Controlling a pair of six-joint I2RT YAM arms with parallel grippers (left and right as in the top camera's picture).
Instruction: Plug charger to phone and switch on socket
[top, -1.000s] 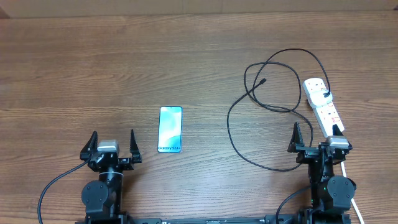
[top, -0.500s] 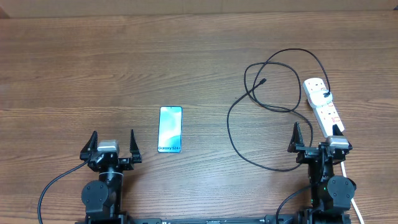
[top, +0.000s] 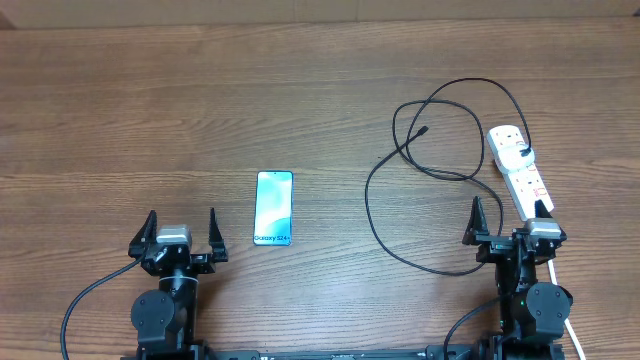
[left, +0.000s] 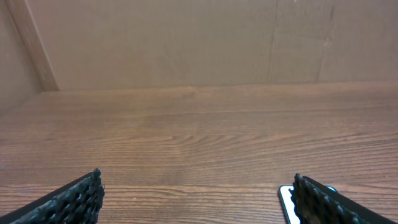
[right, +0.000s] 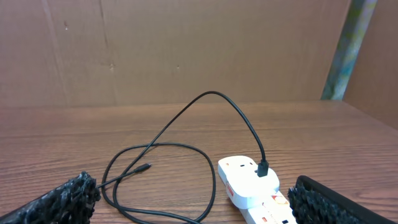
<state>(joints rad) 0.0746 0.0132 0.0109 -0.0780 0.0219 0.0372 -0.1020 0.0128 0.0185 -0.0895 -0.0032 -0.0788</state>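
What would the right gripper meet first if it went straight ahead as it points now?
Probably the back wall, passing above the socket low just ahead of the right gripper; depth is unclear.

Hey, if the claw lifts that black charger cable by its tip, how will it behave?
Probably floppy: the charger lies in loose loops, so it should drape and trail. Its other end sits in the socket, so it likely tugs there.

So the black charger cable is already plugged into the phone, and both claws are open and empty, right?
Not quite. The plug tip of the charger lies loose on the table, well apart from the phone; the overhead view shows it. The left gripper and right gripper are indeed open and empty.
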